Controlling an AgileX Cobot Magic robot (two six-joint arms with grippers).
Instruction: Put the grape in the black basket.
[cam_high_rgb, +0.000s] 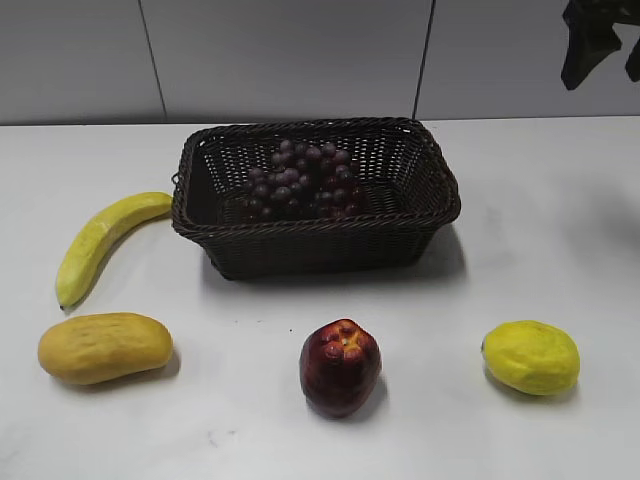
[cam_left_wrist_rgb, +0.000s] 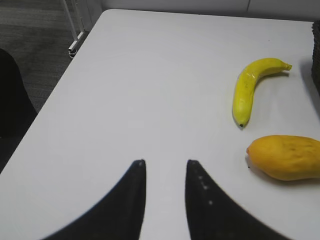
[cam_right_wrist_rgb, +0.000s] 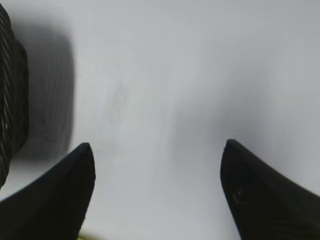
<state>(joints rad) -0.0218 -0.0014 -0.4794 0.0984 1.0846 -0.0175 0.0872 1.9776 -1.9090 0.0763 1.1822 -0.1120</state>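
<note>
Many round grapes (cam_high_rgb: 300, 180) fill woven black basket (cam_high_rgb: 310, 245); right end effector (cam_right_wrist_rgb: 157, 150) spread wide.

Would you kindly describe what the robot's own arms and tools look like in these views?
Both tools are matte black with no visible cables. The left tool has two broad fingers that curve and taper to narrow tips, with a few pale specks on one finger. The right tool shows two wide, pointed, plain black fingers. In the exterior view, only a dark piece of an arm shows at the top right corner.

Dark purple grape bunch (cam_high_rgb: 300, 180) lies inside black woven basket (cam_high_rgb: 315, 235), resting toward its back wall.
</note>
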